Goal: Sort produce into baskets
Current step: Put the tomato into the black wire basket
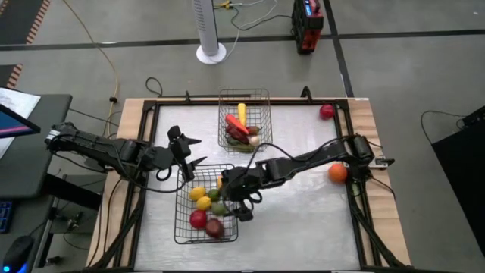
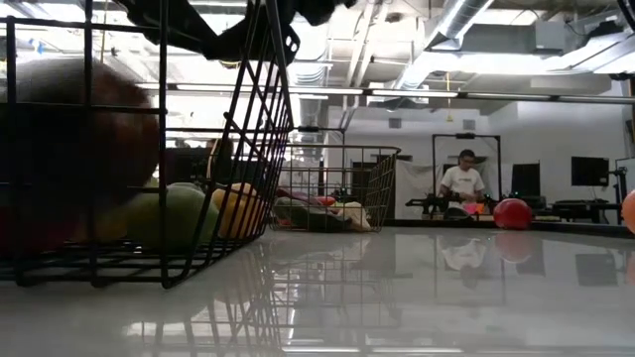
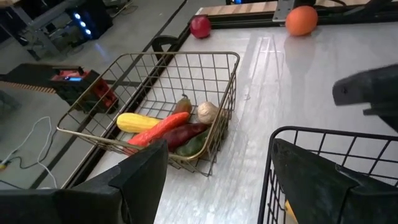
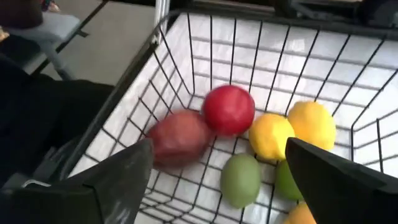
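Observation:
A black wire basket at the near left holds red apples, yellow lemons and green limes. A bronze wire basket farther back holds a yellow piece, a carrot, a dark red pepper and a garlic. My right gripper hangs open and empty over the black basket's right side, as its wrist view shows. My left gripper is open at the black basket's far left corner, also seen in its wrist view. A red apple and an orange lie loose on the table. My left gripper has one finger right by the black basket's far rim; whether it touches the wire, I cannot tell. My right gripper touches nothing.
The loose apple lies at the far right corner and the orange at the right edge beside my right arm. A wooden frame rims the white table. A person sits in the room beyond the table.

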